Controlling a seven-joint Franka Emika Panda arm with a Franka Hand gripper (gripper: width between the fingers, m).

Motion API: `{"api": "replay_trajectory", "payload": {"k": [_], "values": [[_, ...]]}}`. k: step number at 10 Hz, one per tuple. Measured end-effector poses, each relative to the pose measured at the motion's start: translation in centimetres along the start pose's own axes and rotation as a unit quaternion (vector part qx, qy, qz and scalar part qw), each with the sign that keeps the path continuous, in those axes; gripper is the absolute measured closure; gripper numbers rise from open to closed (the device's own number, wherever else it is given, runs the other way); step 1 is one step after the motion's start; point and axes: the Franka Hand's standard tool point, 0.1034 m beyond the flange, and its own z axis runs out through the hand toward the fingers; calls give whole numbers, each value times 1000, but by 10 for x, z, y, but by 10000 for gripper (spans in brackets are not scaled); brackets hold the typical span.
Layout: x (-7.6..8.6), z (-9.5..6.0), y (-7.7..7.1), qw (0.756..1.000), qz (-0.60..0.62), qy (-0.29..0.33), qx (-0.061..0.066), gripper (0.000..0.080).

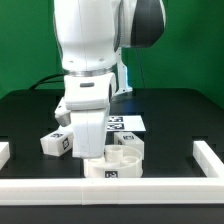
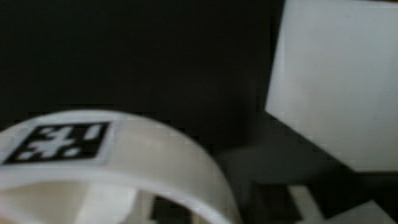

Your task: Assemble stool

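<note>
Currently: gripper closing on the seat's rim, near desk edge

Gripper [image 1: 90,118] is closing on the seat's rim, with no leg held. The seat is lying at the middle of the desk edge nearest the exterior camera, just inside the border rail [image 1: 150,187]. The spare leg [image 1: 55,143] is lying on its side toward the near corner on the exterior view's left, close to the seat but apart from it. The marker board [image 1: 128,124] is sitting further back, toward the desk centre.

The wrist view is blurring badly. It is showing a rounded white part [image 2: 107,175] with a tag, most likely the seat rim, but I'm not calling it.

Handling, my read:
- The parts are looking like hollow moulded plastic, so light, stiff and not fragile.
- The smooth white faces are probably slippery, so a leg could be twisting in the pads under side load.
- I'm suggesting a grip across the flat long faces of the leg, high up, leaving the bottom free for the socket.
- The seat is light enough to be sliding when pushed. The rail in front of it is helping as a stop.
- The risk I'm watching is the leg going in tilted and jamming.
</note>
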Motion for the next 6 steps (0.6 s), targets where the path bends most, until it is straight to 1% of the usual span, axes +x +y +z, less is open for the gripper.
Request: {"api": "replay_trajectory", "payload": {"k": [1, 2, 6], "values": [[0, 0, 0, 1000, 0, 0, -1, 744], [0, -1, 1, 1000, 0, 0, -1, 756], [0, -1, 1, 1000, 0, 0, -1, 761]]}}
